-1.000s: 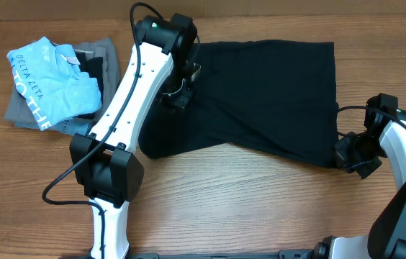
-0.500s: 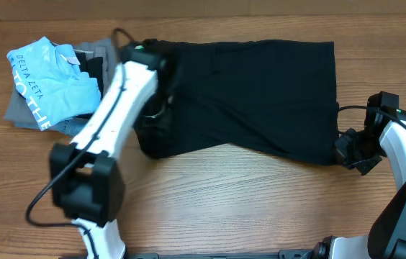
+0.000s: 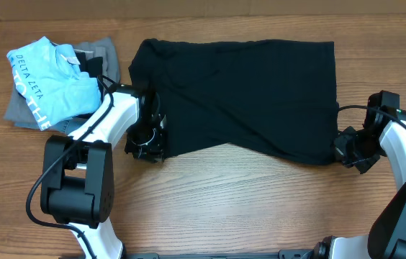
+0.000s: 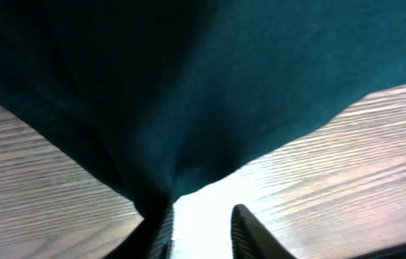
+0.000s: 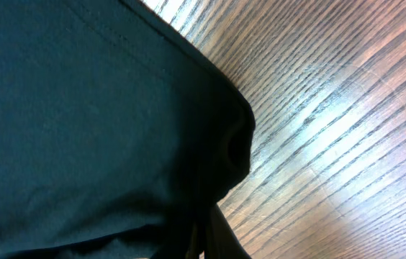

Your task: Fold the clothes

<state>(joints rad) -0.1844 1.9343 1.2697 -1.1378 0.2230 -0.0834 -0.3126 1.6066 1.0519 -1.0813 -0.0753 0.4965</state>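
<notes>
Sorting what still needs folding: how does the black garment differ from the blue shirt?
The black garment is plain; the blue shirt bears white lettering. The black garment lies spread wide on the table; the blue shirt sits bunched atop a grey pile. The right gripper pinches the black garment's corner; no gripper holds the blue shirt. Both are soft cloth.

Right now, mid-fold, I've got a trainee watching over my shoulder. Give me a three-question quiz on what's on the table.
1. True or false: the right pincer is shut on the black garment's near right corner.
2. The left pincer stands at the garment's: A) far left corner, B) near left corner, C) middle.
3. Fill in: the light blue shirt lies on ___ folded garments.
Key: 1 true; 2 B; 3 grey.
</notes>
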